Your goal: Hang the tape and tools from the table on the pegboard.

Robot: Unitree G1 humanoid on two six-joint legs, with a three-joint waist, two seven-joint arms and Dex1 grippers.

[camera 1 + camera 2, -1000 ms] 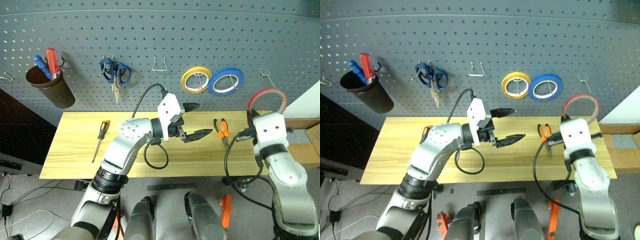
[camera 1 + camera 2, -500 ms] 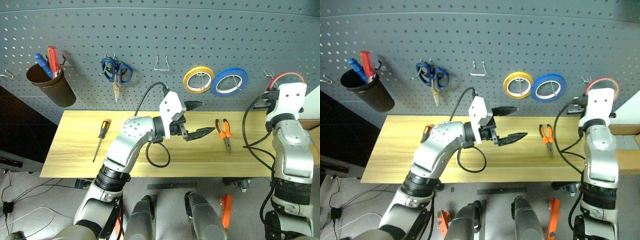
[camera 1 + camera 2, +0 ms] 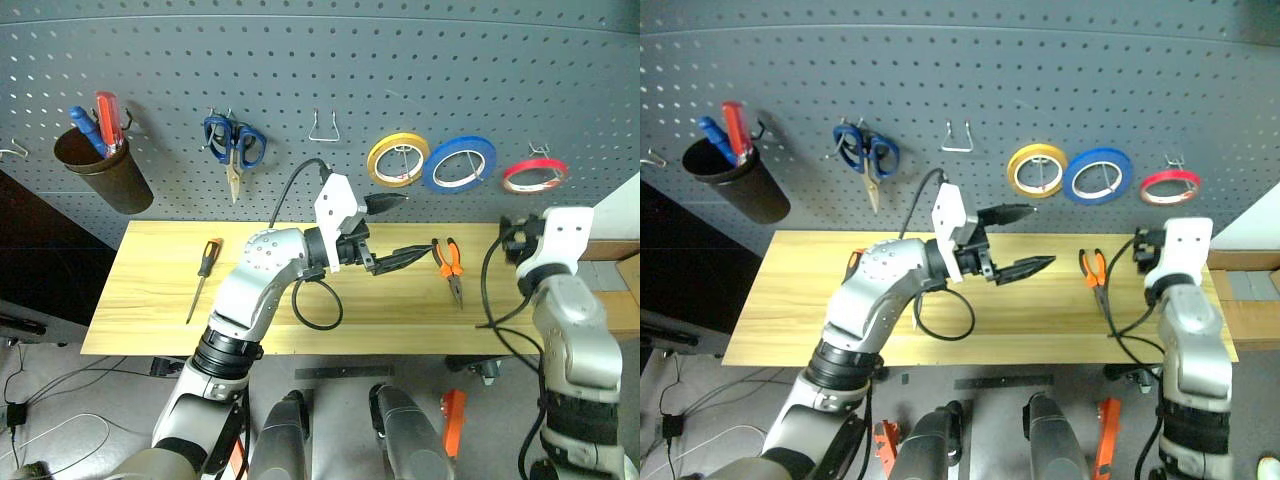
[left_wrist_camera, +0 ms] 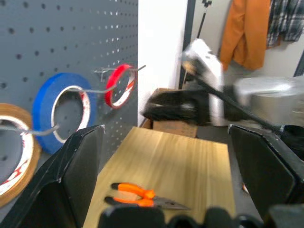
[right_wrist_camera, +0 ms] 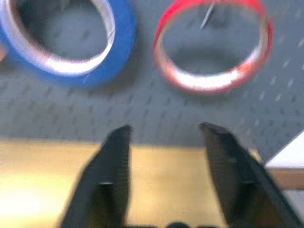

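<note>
Red tape ring (image 3: 533,176) hangs on a hook at the right end of the pegboard (image 3: 330,60), beside the blue roll (image 3: 457,163); that item is done. Orange-and-black pliers (image 3: 447,260) and slim screwdriver (image 3: 202,272) lie on the table (image 3: 150,300), not yet hung. Right hand (image 5: 166,156) stands empty below the ring, fingers apart. Left hand (image 3: 392,232) is wide open, holding nothing

Left claw (image 3: 393,231) spread wide, pointing sideways, right claw (image 5: 166,142) parted and empty, pointing forward
</note>
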